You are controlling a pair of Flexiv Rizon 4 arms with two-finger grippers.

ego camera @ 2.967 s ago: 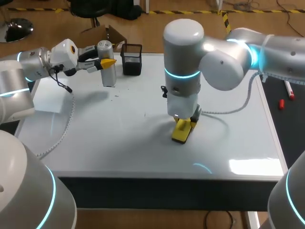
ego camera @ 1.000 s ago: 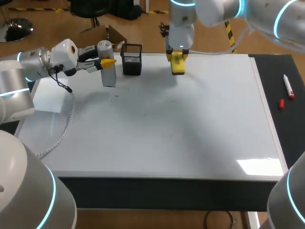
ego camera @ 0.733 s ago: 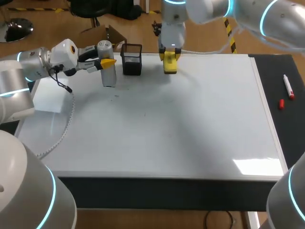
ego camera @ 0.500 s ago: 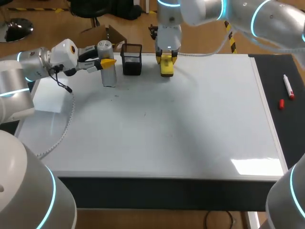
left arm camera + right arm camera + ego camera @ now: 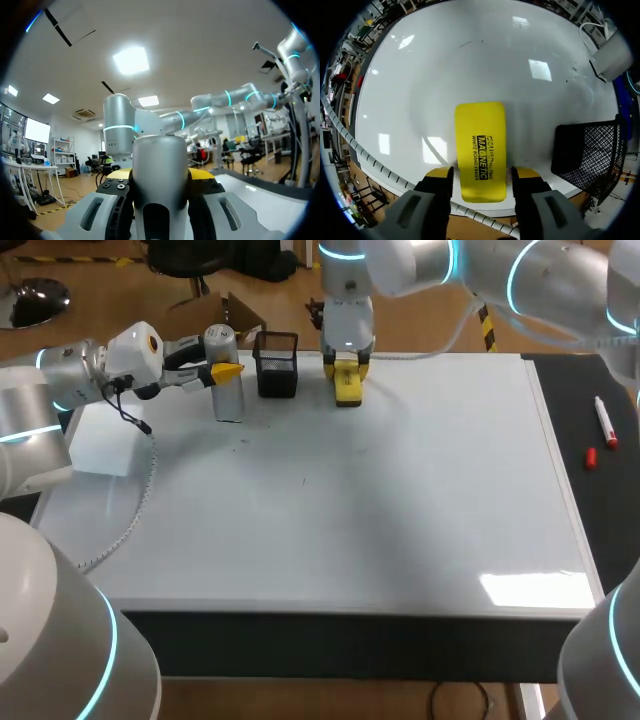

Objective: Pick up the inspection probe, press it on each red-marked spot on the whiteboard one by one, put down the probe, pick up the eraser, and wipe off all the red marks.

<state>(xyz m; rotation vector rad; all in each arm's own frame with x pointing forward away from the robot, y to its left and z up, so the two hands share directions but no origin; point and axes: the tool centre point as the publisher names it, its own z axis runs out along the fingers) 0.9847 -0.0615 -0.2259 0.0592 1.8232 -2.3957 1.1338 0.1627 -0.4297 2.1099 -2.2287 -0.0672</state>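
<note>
Gripping the upright silver probe (image 5: 229, 400), the left end effector (image 5: 222, 371) hangs over the whiteboard's (image 5: 400, 500) far left corner. A black mesh basket (image 5: 277, 365) stands at the far edge. Just beside it, the right end effector (image 5: 347, 362) opens around the yellow eraser (image 5: 348, 386).

The table (image 5: 420, 530) has a white, glossy top across most of its width, a black strip (image 5: 600, 520) running along its right edge and a dark band (image 5: 350, 645) along its near edge. A bright patch of reflected light (image 5: 530, 587) lies near the near right corner. Seen from the right wrist, the top (image 5: 445, 65) carries several small square reflections of lamps (image 5: 539, 69).
</note>
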